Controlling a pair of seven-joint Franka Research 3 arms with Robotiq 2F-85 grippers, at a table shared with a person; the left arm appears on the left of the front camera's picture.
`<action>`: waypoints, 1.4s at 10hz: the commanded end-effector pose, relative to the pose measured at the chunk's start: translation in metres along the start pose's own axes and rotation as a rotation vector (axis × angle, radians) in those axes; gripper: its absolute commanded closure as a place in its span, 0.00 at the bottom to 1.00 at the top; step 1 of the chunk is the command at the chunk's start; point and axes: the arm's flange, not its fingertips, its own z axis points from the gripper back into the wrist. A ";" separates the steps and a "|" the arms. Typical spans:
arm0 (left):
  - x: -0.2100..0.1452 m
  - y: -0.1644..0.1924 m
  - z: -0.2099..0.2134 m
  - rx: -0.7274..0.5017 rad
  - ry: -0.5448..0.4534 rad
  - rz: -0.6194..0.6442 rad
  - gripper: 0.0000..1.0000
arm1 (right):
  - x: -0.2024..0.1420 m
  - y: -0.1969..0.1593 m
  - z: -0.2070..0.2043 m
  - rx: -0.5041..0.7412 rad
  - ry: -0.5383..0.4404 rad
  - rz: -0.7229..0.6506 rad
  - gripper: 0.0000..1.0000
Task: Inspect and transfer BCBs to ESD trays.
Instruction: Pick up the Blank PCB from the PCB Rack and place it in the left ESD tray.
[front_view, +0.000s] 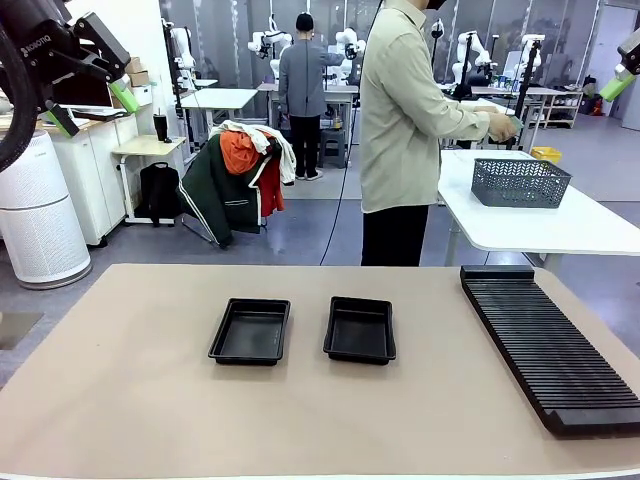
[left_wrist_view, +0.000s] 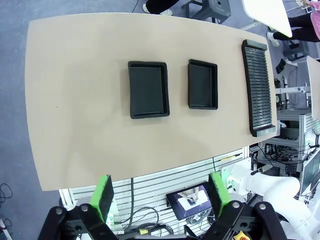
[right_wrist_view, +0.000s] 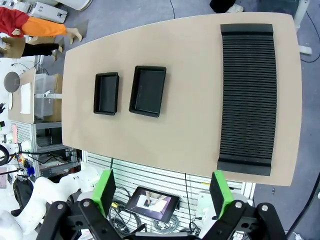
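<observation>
Up at the far left, my left claw (front_view: 92, 108) hangs high above the desk (front_view: 130, 400), green fingers spread wide apart. Down on the desk, the two ESD trays sit side by side near the middle, a little apart: the left tray (front_view: 250, 330), then the right tray (front_view: 360, 328). Further right lies the long ribbed rack (front_view: 550, 345). Beyond it a person (front_view: 400, 130) reaches toward a wire basket (front_view: 520, 182) on a side table (front_view: 560, 225). My right claw (right_wrist_view: 162, 191) stands wide apart too, raised high.
</observation>
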 end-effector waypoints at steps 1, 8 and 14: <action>-0.001 -0.001 -0.001 -0.006 -0.002 0.001 0.00 | 0.000 0.000 0.000 0.001 -0.001 0.000 0.00; -0.001 -0.001 -0.001 -0.006 -0.002 0.001 0.00 | 0.000 0.000 0.000 0.001 -0.001 0.000 0.00; 0.002 0.001 0.008 -0.017 -0.080 0.003 0.00 | 0.000 0.000 0.000 0.001 -0.001 0.000 0.00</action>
